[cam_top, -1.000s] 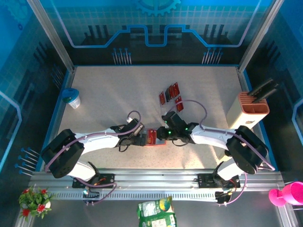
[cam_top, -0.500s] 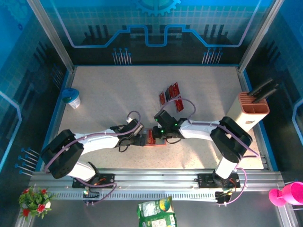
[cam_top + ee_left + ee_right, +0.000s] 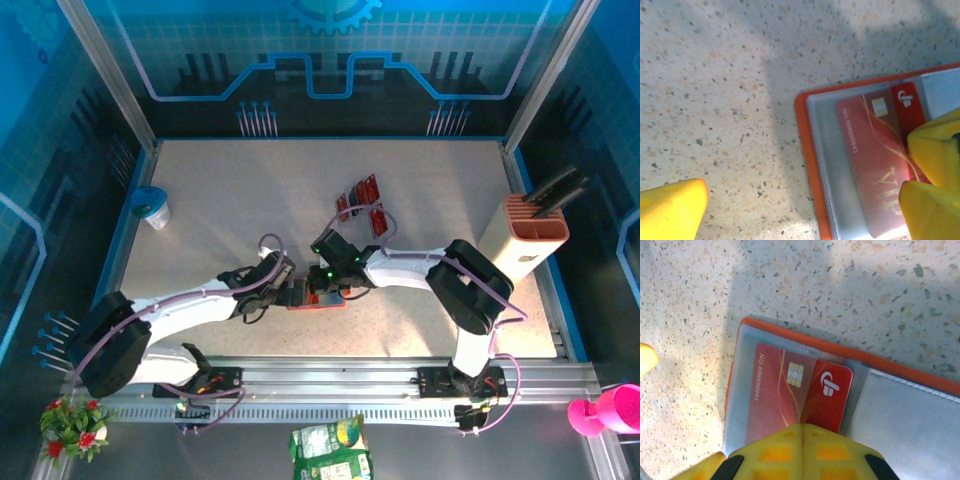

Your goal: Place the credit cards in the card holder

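Note:
The card holder (image 3: pixel 305 297) lies open on the table near the front, its orange rim (image 3: pixel 807 165) round clear grey-blue sleeves (image 3: pixel 910 415). One red credit card (image 3: pixel 785 395) with a chip sits partly tucked into the left sleeve; its right end pokes out. My right gripper (image 3: pixel 802 432) is shut, fingertips together and resting on that card's right side. At the holder's left end, my left gripper (image 3: pixel 283 290) stands open, straddling the holder's edge (image 3: pixel 800 205). More credit cards (image 3: pixel 360 192) lie loose farther back.
A tall salmon-and-white box (image 3: pixel 528 228) with black tools stands at the right edge. A blue-lidded cup (image 3: pixel 150 205) sits at the far left. Bare speckled table lies left of the holder (image 3: pixel 715 100).
My right gripper has slid left over the holder and closed fully. My left gripper has risen a little.

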